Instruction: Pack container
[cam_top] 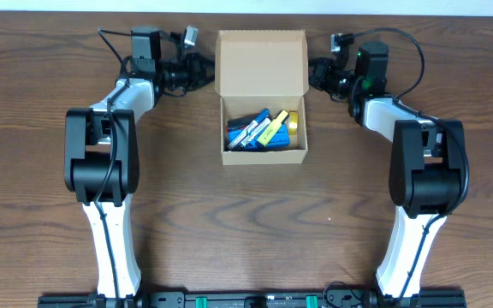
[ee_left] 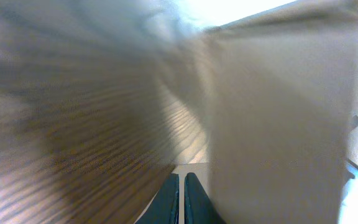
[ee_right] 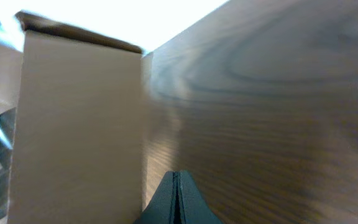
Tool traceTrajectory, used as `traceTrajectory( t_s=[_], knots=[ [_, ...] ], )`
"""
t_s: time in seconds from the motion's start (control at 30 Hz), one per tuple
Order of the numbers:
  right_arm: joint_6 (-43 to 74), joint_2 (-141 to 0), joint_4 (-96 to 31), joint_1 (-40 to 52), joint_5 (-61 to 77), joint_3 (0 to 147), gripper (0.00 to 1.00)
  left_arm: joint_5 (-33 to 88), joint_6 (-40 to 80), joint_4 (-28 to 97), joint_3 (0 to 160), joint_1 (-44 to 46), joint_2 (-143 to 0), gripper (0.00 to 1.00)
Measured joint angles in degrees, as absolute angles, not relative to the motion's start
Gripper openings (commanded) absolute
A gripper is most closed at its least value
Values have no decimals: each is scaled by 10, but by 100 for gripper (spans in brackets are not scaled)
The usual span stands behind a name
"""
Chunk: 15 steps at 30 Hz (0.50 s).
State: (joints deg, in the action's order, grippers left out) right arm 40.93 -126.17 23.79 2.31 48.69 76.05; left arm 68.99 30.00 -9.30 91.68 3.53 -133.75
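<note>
The tan-brown cardboard container [cam_top: 263, 152] stands open at the table's middle back, its flap lid [cam_top: 261, 64] lying back flat behind it. Inside lie several pens and markers [cam_top: 262, 130], blue, yellow and white. My left gripper [cam_top: 202, 75] is shut and empty just left of the lid's left edge; the left wrist view shows its closed fingers [ee_left: 181, 186] next to the cardboard [ee_left: 278, 118]. My right gripper [cam_top: 315, 74] is shut and empty just right of the lid; its closed fingers [ee_right: 178, 186] sit beside the cardboard [ee_right: 79, 130].
The dark wood table [cam_top: 246, 222] stretches in front of the box. Both arms reach up along the table's left and right sides. A pale wall strip runs along the back edge.
</note>
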Motion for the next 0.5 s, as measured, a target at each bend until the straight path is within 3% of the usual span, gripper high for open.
traceTrajectory(
  t_s=[0.5],
  knots=[
    [387, -1233, 268, 22, 588, 761, 2, 778, 300, -137, 955, 31, -1326, 6]
  ],
)
